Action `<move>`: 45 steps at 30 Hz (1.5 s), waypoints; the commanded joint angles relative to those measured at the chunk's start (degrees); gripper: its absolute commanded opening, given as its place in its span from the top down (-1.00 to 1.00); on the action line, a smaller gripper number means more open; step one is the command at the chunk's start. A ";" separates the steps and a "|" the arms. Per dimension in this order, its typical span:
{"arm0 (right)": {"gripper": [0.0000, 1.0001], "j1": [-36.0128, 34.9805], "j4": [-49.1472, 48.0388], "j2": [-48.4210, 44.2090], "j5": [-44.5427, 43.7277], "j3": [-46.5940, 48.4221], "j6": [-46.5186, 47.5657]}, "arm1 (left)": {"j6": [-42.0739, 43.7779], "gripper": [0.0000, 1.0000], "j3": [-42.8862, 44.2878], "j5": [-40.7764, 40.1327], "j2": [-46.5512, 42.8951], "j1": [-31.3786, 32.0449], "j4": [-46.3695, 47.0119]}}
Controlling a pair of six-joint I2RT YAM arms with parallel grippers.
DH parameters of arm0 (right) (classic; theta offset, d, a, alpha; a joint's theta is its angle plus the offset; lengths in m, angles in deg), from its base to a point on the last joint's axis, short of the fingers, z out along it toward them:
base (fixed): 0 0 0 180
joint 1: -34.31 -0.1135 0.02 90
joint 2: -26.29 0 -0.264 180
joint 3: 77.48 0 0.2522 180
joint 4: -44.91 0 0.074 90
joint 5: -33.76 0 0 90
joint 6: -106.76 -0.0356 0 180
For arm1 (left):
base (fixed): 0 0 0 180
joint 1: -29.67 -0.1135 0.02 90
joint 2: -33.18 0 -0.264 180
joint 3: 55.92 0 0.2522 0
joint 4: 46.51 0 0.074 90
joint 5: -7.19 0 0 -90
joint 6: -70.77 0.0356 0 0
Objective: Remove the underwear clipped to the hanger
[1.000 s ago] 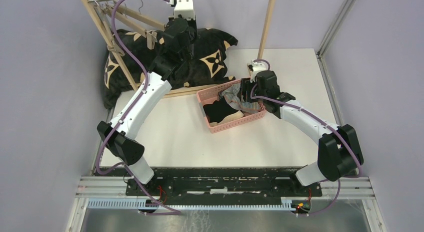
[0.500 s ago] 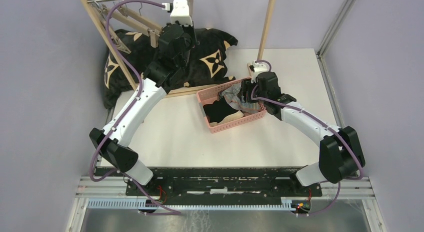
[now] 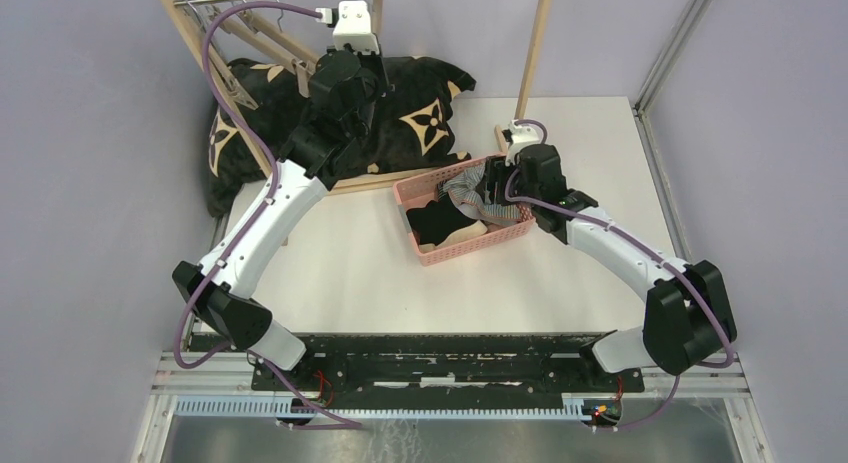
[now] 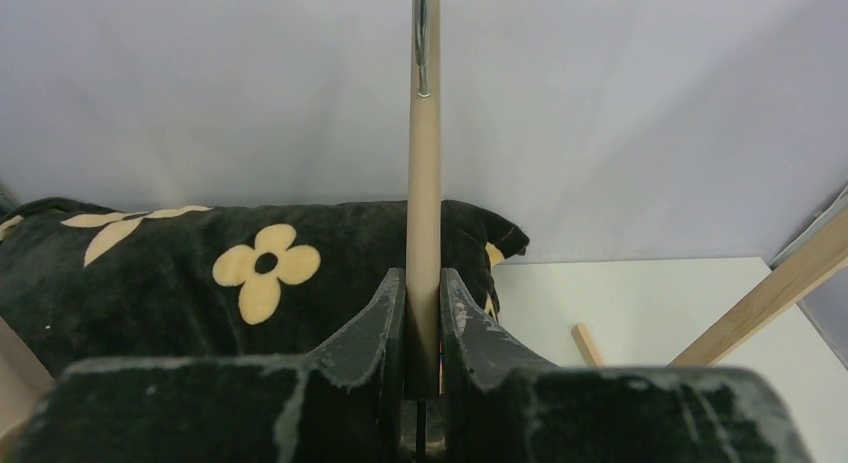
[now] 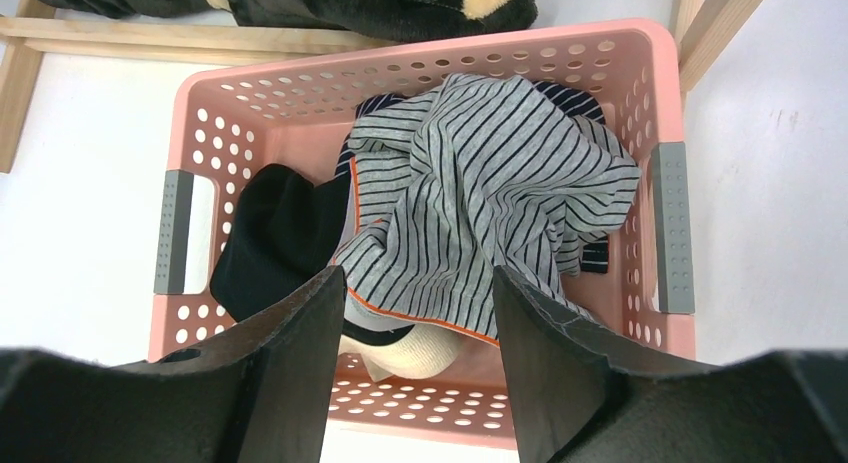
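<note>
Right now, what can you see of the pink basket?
The pink basket is rectangular perforated plastic with a grey grip on each short side. It sits upright on the white table and holds grey-striped underwear heaped over black cloth, navy cloth and something cream. The right gripper hangs open above it.

All three boxer shorts (image 3: 462,205) are recorded lying crumpled inside the pink basket (image 5: 420,51).

- The grey-and-white striped pair (image 5: 480,193) is heaped uppermost. It spans the centre to the right of the right wrist view and is folded over itself. Orange edging is seen along its lower hem.
- The plain black pair (image 5: 272,238) is bunched at the left end. Its inner edge is overlapped by the striped pair.
- The navy pair with thin pale stripes (image 5: 566,95) is largely buried. It is exposed only at the far right corner, against the right wall and at the striped pair's upper left edge.
</note>
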 commanded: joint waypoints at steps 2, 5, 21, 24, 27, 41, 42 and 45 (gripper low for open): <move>-0.28 -0.30 -2.45 -2.44 -0.60 -0.37 0.19 | -1.03 0.72 1.01 -1.42 -1.09 0.08 -0.50; -0.28 -0.29 -2.41 -2.71 -0.87 -0.74 0.37 | 0.34 0.73 5.25 -2.87 1.23 0.01 -2.57; -0.29 -0.28 -2.84 -2.94 -1.93 -1.29 1.20 | 0.41 0.70 14.11 -1.98 8.20 -1.72 -8.26; -0.29 -0.24 -2.96 -2.75 -1.85 -1.24 1.23 | -0.92 0.52 8.07 -0.31 4.98 -1.65 -5.28; -0.29 -0.30 -3.05 -2.86 -1.89 -1.45 1.10 | -1.78 0.29 6.27 1.94 3.27 -1.71 -6.20; -0.29 -0.33 -4.82 -2.70 0.25 -2.57 0.48 | -3.02 -0.34 -5.29 5.98 -7.82 -1.70 1.79; -0.29 -0.26 -4.89 -2.71 0.53 -2.54 0.57 | -2.93 -0.42 -5.57 6.30 -8.32 -1.72 2.53; -0.29 -0.35 -5.27 -3.00 1.64 -2.78 0.74 | -2.04 -0.68 -6.46 7.42 -9.78 -1.64 4.86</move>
